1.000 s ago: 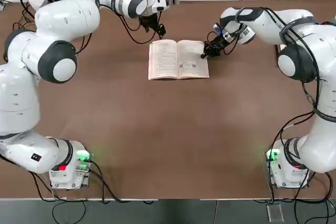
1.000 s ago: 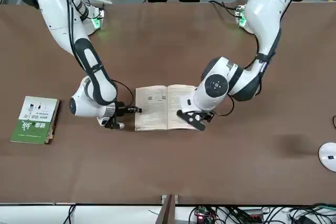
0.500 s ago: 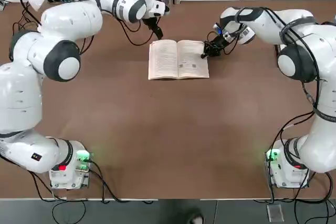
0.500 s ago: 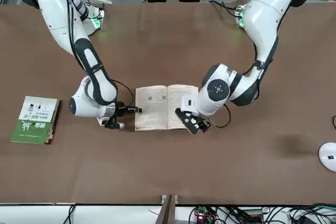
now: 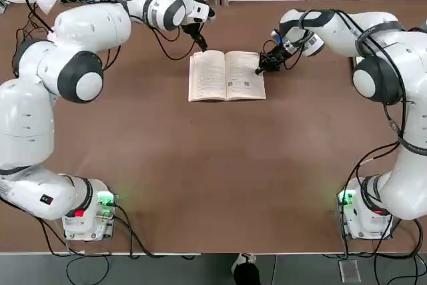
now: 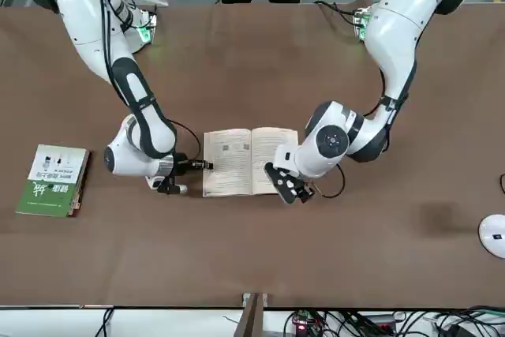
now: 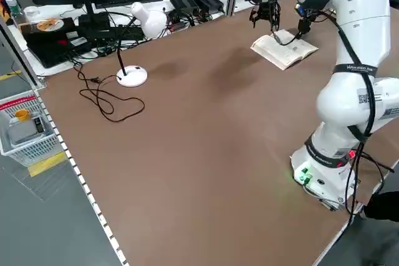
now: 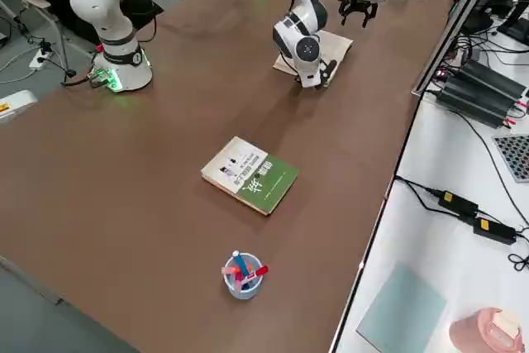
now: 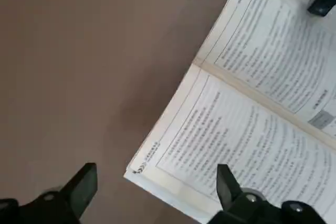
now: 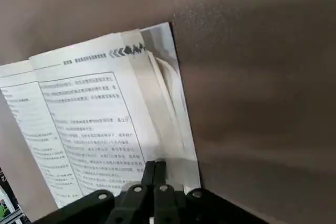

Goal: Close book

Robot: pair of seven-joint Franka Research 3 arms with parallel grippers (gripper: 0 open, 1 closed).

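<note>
The book (image 5: pixel 227 75) lies open and flat on the brown table, cream text pages up, at mid-table on the far side. My right gripper (image 5: pixel 261 69) is shut, its tips resting on the outer edge of the right-hand page; the right wrist view shows the closed fingertips (image 10: pixel 156 170) on the book (image 10: pixel 94 114). My left gripper (image 5: pixel 199 34) hovers open just beyond the book's far left corner. In the left wrist view that corner of the book (image 9: pixel 252 108) sits between the spread fingers (image 9: pixel 84 181). From the front, the book (image 6: pixel 248 162) lies between both grippers.
A thicker green-and-white book (image 6: pixel 54 181) lies closed off to the robot's right, with a cup of pens (image 8: pixel 242 275) farther out. A white desk lamp (image 7: pixel 131 74) and its cable sit far to the robot's left. Cables and equipment line the far table edge.
The left wrist has swung and its gripper has shifted slightly toward the far edge, off the book's corner. The right gripper and the book have not moved.
</note>
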